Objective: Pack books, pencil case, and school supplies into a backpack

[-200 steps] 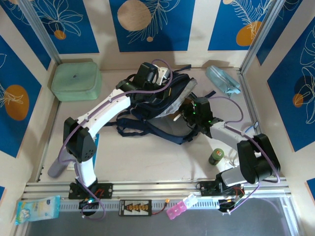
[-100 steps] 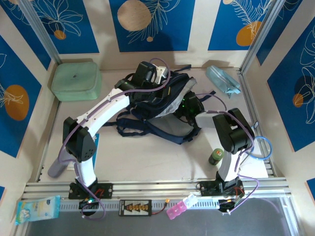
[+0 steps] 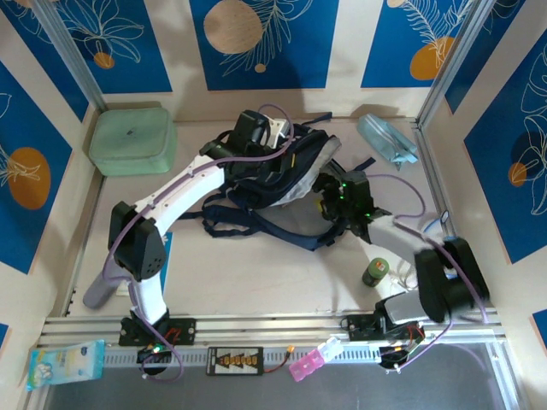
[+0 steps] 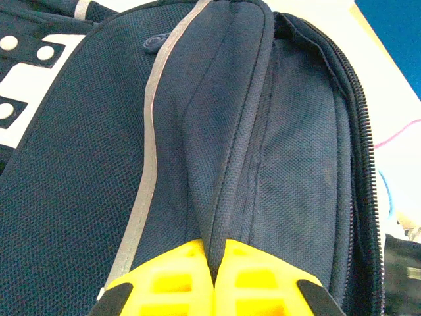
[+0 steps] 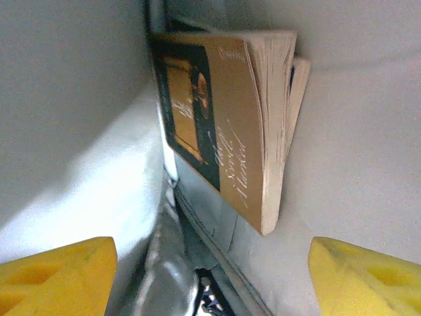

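The large navy-blue fabric backpack (image 3: pixel 299 171) is lying on the pale table (image 3: pixel 256 273), a little toward 12 o'clock from its middle, with its dark straps (image 3: pixel 256 224) trailing toward 6 o'clock. Your left gripper (image 4: pixel 214 280) is pressing its yellow jaws together on a fold of the navy fabric, just beside the pale stripe. Your right gripper (image 5: pixel 210 270) is pointing into the bag's pale-lined opening from 4 o'clock, with its jaws spread wide and nothing between them.

Ahead of those fingers, and apart from them, the tan-brown book with a dark cover picture (image 5: pixel 227 138) is sitting inside against the lining. A second book (image 5: pixel 299 82) is tucked right behind it, and you cannot tell its cover colour.

The small pale-blue translucent soft pouch (image 3: pixel 386 138) is waiting at 2 o'clock, well apart from both grippers. A mint-green rounded boxy case (image 3: pixel 132 139) is sitting at 10 o'clock. A small dark-green jar (image 3: pixel 375 272) is standing at 4 o'clock, close beside your right arm.
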Controlling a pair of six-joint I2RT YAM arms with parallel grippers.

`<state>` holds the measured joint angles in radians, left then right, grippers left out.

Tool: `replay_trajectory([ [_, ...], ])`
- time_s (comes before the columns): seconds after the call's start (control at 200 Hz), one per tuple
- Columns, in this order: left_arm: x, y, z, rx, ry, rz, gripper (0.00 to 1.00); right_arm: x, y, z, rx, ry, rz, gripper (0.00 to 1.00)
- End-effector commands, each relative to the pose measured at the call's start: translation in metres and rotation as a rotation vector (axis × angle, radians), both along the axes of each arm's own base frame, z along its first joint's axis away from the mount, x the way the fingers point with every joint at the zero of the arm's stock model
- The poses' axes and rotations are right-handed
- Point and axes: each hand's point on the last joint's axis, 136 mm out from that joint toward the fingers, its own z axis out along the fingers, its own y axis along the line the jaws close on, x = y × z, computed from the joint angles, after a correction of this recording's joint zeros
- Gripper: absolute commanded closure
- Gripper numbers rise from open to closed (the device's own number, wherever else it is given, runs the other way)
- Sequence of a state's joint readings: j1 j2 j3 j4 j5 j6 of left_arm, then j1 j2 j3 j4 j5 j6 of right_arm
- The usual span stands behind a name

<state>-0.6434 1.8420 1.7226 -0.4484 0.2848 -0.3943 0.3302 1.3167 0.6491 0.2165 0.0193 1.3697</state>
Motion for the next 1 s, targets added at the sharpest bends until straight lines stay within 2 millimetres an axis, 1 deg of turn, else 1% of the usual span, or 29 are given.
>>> replay_trajectory([
  [0.0,0.014,-0.002,0.002,-0.032,-0.044,-0.003,1.00,-0.048,-0.047,-0.021,-0.187,0.157,-0.073,0.24],
  [0.055,0.011,-0.003,-0.014,-0.014,-0.003,-0.015,1.00,-0.068,-0.071,-0.019,-0.265,0.204,-0.116,0.24],
  [0.085,0.009,-0.002,-0.024,-0.003,0.023,-0.016,1.00,-0.075,-0.082,-0.016,-0.298,0.210,-0.127,0.24],
  [0.125,0.005,-0.002,-0.036,0.005,0.054,-0.017,0.99,-0.082,-0.090,-0.009,-0.322,0.200,-0.118,0.23],
  [0.175,-0.002,-0.001,-0.052,0.005,0.099,-0.020,0.93,-0.085,-0.094,0.003,-0.343,0.159,-0.083,0.24],
  [0.21,-0.008,-0.002,-0.061,-0.005,0.130,-0.029,0.86,-0.087,-0.095,0.013,-0.354,0.127,-0.055,0.24],
  [0.25,-0.016,-0.004,-0.068,-0.024,0.164,-0.051,0.75,-0.088,-0.094,0.025,-0.370,0.096,-0.030,0.24],
  [0.315,-0.032,-0.008,-0.069,-0.061,0.209,-0.114,0.50,-0.087,-0.092,0.042,-0.405,0.054,0.015,0.24],
  [0.335,-0.037,-0.007,-0.068,-0.064,0.221,-0.124,0.44,-0.086,-0.091,0.047,-0.413,0.042,0.026,0.24],
  [0.375,-0.043,-0.003,-0.069,-0.054,0.239,-0.130,0.37,-0.083,-0.089,0.057,-0.424,0.023,0.045,0.23],
  [0.42,-0.048,0.008,-0.072,-0.023,0.260,-0.101,0.31,-0.078,-0.084,0.064,-0.431,0.002,0.070,0.23],
  [0.465,-0.052,0.023,-0.077,0.008,0.273,-0.050,0.25,-0.073,-0.078,0.071,-0.428,-0.016,0.095,0.23],
  [0.515,-0.054,0.044,-0.084,0.032,0.288,0.019,0.21,-0.067,-0.069,0.075,-0.421,-0.036,0.125,0.23],
  [0.52,-0.054,0.045,-0.082,0.032,0.285,0.026,0.20,-0.066,-0.068,0.075,-0.421,-0.037,0.129,0.23],
  [0.53,-0.055,0.051,-0.089,0.043,0.300,0.044,0.19,-0.065,-0.066,0.076,-0.420,-0.040,0.137,0.23],
  [0.535,-0.055,0.053,-0.087,0.041,0.297,0.051,0.19,-0.065,-0.065,0.076,-0.419,-0.042,0.141,0.22],
  [0.58,-0.059,0.078,-0.100,0.066,0.328,0.130,0.15,-0.060,-0.055,0.078,-0.420,-0.056,0.169,0.22],
  [0.595,-0.060,0.086,-0.101,0.066,0.332,0.155,0.14,-0.059,-0.051,0.079,-0.422,-0.061,0.180,0.21],
  [0.625,-0.066,0.104,-0.111,0.079,0.360,0.204,0.13,-0.057,-0.044,0.077,-0.429,-0.062,0.199,0.20],
  [0.635,-0.066,0.110,-0.110,0.077,0.359,0.222,0.12,-0.056,-0.042,0.078,-0.431,-0.065,0.203,0.20],
  [0.71,-0.080,0.161,-0.136,0.136,0.400,0.368,0.08,-0.052,-0.026,0.075,-0.442,-0.068,0.239,0.18],
  [0.78,-0.096,0.207,-0.153,0.189,0.432,0.499,0.06,-0.050,-0.011,0.071,-0.442,-0.067,0.269,0.17],
  [0.845,-0.113,0.244,-0.166,0.235,0.453,0.602,0.04,-0.048,0.000,0.066,-0.432,-0.058,0.291,0.17],
  [0.925,-0.130,0.280,-0.176,0.267,0.459,0.714,0.02,-0.046,0.012,0.061,-0.428,-0.045,0.319,0.17],
  [0.995,-0.144,0.304,-0.184,0.280,0.471,0.797,0.00,-0.045,0.020,0.058,-0.432,-0.036,0.340,0.17],
])
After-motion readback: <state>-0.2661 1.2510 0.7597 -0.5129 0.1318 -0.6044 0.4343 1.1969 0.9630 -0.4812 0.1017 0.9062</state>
